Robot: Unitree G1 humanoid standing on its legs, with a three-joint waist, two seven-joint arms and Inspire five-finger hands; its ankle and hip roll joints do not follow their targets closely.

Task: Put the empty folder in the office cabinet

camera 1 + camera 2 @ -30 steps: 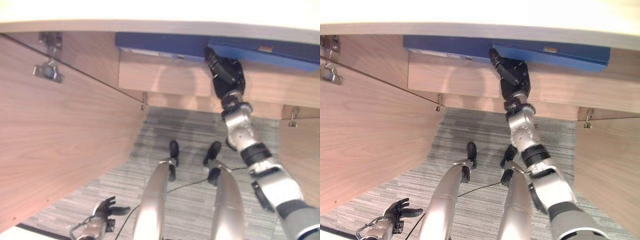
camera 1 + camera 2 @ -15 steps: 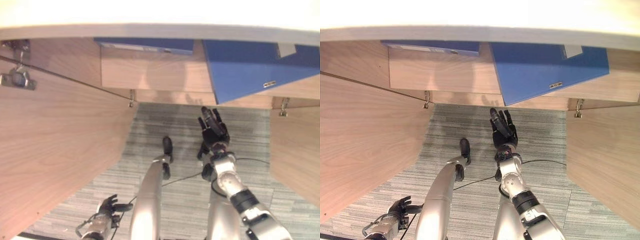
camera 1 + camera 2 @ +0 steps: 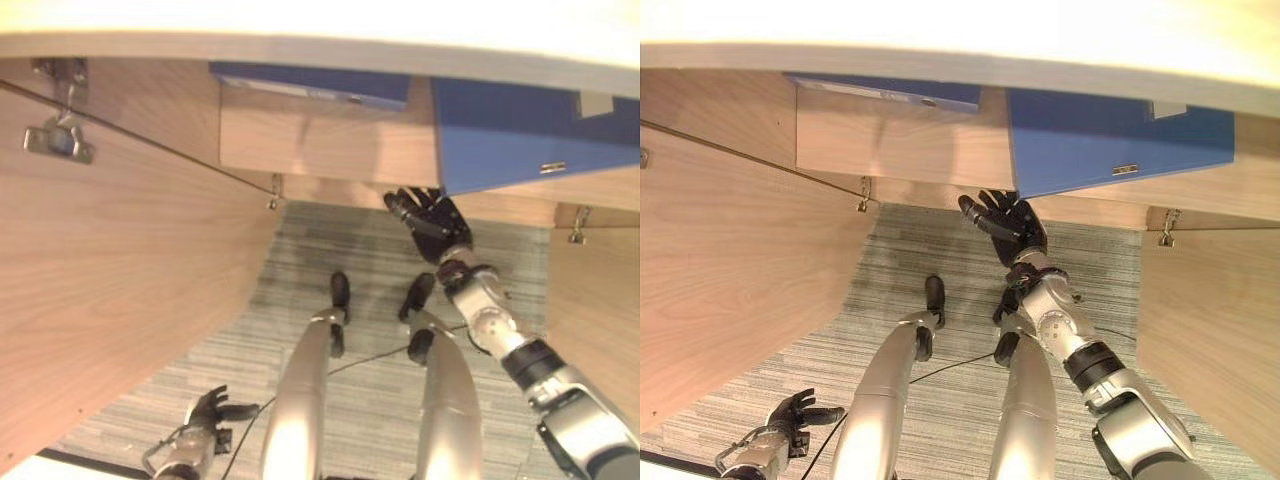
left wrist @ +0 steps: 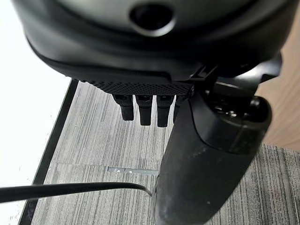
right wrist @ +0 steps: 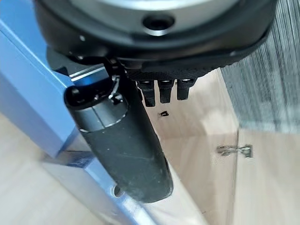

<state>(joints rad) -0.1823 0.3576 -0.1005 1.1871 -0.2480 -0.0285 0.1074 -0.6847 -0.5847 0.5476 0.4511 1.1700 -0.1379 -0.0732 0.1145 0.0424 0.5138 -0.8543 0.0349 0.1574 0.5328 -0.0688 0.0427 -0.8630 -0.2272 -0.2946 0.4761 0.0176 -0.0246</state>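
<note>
The left hand (image 3: 207,412) hung nearest of all, low over the grey striped carpet floor (image 3: 330,240) and well apart from the cabinet, its dark fingers (image 4: 140,108) loosely spread and holding nothing. Its wrist view showed the same: fingers hanging straight down over the carpet, the thumb standing free beside them.

Farther on, the right hand (image 3: 1007,228) was raised just below the front edge of the open light-wood office cabinet (image 3: 320,150). Its fingers (image 5: 161,91) were spread and relaxed, palm turned toward the cabinet, gripping nothing. Whether the fingertips touched the shelf edge could not be told; they lay just under the near corner of the folder.

The large blue flat folder (image 3: 1110,140), the task's thing, lay on the wooden cabinet shelf (image 3: 300,165), in the right-hand part of the cabinet, its near edge jutting slightly past the shelf front. A small metal fitting showed near that edge and a pale label near its far corner. In the right wrist view the folder's blue face sat close beside the thumb.

To the left of it on the same shelf, deeper inside the cabinet, lay a second thin blue folder (image 3: 310,82), a narrow gap from the first.

The open wooden cabinet door (image 3: 110,290) swung out on the cabinet's left side, with a metal hinge (image 3: 60,135) on its inner face. Across the top ran the pale edge of the cabinet top (image 3: 320,45).
</note>
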